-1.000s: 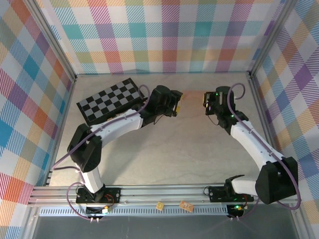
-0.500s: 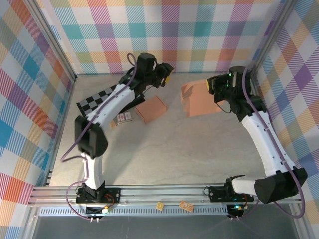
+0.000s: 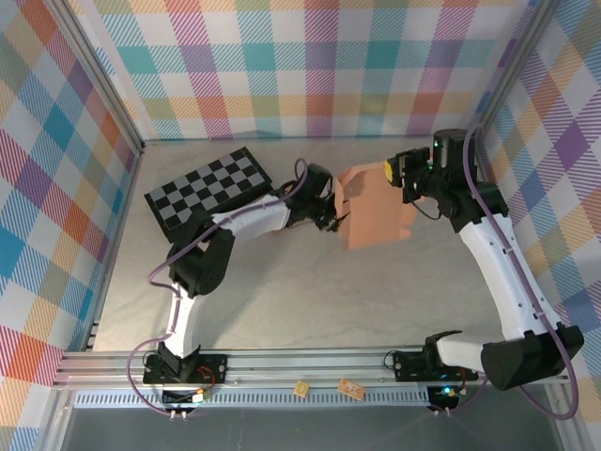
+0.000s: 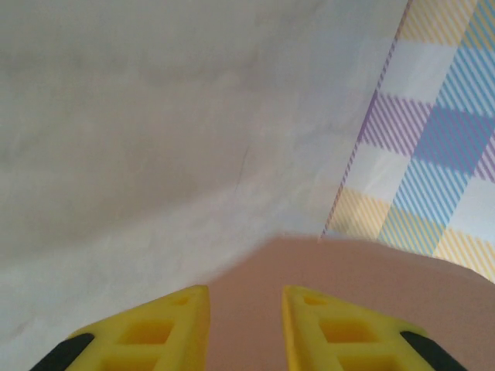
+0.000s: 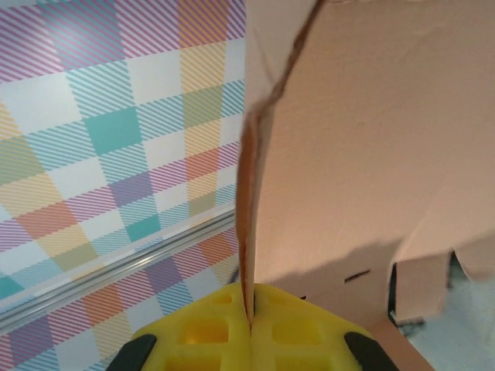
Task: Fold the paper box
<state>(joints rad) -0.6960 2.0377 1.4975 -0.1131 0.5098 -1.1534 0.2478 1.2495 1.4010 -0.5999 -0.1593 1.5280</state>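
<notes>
Paper box (image 3: pixel 377 211), unfolded: my right gripper (image 5: pixel 249 313) is clamped on its far right corner; my left gripper (image 4: pixel 246 309), jaws narrowly apart, sits at its left edge.

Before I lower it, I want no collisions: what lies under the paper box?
Bare table shows all around the paper box, which the right gripper grips by one edge. The patch directly beneath it is covered from above, so anything lying there cannot be seen.
</notes>
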